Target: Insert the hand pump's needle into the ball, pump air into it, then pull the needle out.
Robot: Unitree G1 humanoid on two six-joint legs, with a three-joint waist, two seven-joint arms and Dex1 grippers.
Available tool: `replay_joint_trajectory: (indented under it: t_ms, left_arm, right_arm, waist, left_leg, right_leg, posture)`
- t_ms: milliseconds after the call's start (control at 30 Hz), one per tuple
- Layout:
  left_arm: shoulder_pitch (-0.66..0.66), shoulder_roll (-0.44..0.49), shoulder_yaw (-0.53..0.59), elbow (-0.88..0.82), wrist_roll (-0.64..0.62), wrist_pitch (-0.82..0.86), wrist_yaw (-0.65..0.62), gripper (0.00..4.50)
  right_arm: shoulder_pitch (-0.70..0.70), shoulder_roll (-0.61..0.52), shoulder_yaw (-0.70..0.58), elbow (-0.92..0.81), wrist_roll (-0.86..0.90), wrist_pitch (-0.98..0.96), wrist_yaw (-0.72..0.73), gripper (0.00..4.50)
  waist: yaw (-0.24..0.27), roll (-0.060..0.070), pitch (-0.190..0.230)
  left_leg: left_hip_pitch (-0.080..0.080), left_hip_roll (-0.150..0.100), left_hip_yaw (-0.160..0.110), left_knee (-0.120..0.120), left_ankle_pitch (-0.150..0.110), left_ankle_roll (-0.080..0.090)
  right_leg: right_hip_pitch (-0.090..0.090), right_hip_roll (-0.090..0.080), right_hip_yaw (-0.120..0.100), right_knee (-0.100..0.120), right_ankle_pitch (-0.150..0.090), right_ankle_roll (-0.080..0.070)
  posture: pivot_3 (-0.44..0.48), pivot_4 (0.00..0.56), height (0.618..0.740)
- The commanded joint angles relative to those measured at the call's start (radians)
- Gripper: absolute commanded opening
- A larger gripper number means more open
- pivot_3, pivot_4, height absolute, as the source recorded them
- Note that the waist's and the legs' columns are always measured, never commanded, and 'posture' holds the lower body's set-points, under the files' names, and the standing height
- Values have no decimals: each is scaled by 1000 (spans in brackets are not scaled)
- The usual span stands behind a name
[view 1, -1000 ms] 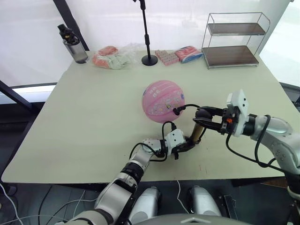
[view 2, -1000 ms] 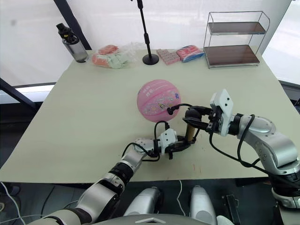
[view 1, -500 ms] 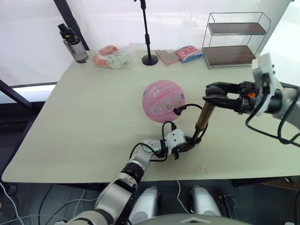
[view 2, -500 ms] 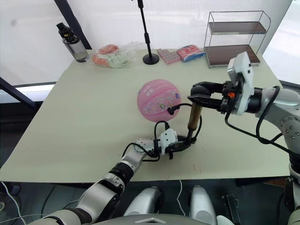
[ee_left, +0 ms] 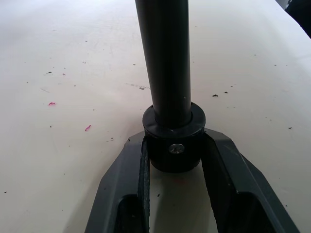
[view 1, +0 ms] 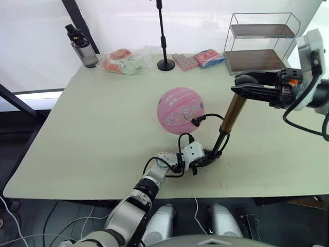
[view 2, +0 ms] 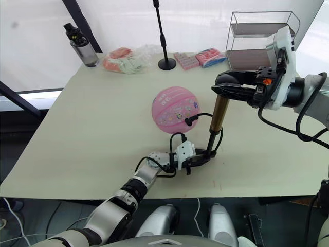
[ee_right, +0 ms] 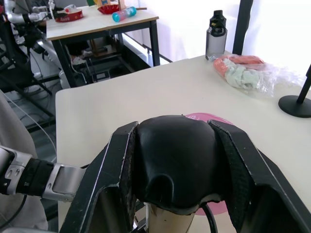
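we're mid-pump here, and the risk we see first is the base: the left gripper (ee_left: pixel 172 160) is clenched on the black end cap at the bottom of the hand pump (view 1: pixel 232 116), low on the table (view 1: pixel 92 128), and if that pinch slips while the handle is driven, the whole tilted cylinder could kick sideways. that would tug the thin black hose (view 1: pixel 209 116), and the needle (view 1: pixel 194 122), seated in the side of the ball (view 1: pixel 179 110) that faces us, could bend or pop out early. the ball itself sits free near the middle of the table, nothing bracing it, so a pull on the hose could also roll it.

now the pose. our right gripper (ee_right: pixel 172 179) is grasping the black t-handle from both sides, held high above the table with the right arm reaching in from the right, fingers pointing toward the ball. the gold barrel leans, top toward the right, with the dark rod showing below it. the left arm lies low along the near edge, forearm stretched forward, wrist flat to the table.
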Motion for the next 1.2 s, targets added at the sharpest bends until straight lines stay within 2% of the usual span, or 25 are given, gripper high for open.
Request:
replay_joint_trajectory:
  t_ms: [33, 267, 367, 667, 867, 1200]
  left_arm:
    - [39, 13, -33, 67, 43, 22, -18, 1067]
    - [39, 14, -34, 67, 44, 20, -14, 1067]
    - [39, 15, -33, 67, 44, 19, -13, 1067]
    - [42, 17, -31, 65, 44, 19, -12, 1067]
    - [45, 19, -29, 60, 45, 21, -14, 1067]
    - [46, 21, -30, 58, 48, 21, -17, 1067]
  right_arm:
    - [-4, 0, -73, -39, 4, -46, -17, 1688]
    - [206, 64, 39, -107, -149, -172, -1, 1688]
    - [290, 89, 84, -109, -214, -237, 8, 1688]
    - [429, 165, 213, -77, -374, -386, 7, 1688]
    - [499, 195, 278, -26, -485, -488, 9, 1688]
    - [513, 221, 274, -49, -495, -488, -3, 1688]
  waist:
    - [1, 0, 0]
    - [-1, 0, -1]
    - [-8, 0, -2]
    - [-14, 1, -7]
    - [-15, 2, -8]
    - [-16, 2, -9]
  left_leg:
    - [0, 0, 0, 0, 0, 0]
    - [3, 1, 1, 0, 0, 0]
    - [8, 1, 1, 0, 0, 0]
    - [8, 1, 0, 0, 0, 0]
    - [9, 1, 0, 0, 0, 0]
    - [9, 1, 0, -1, 0, 0]
  right_leg:
    - [0, 0, 0, 0, 0, 0]
    - [1, 1, 1, 0, 0, 0]
    - [7, 1, 0, 0, 0, 1]
    - [8, 2, 0, 0, -1, 1]
    - [8, 2, 0, 0, -1, 1]
    - [9, 2, 0, 0, -1, 2]
  posture:
    - [0, 150, 740]
    - [0, 150, 740]
    - [0, 150, 740]
    - [0, 150, 740]
    - [0, 150, 740]
    - [0, 150, 740]
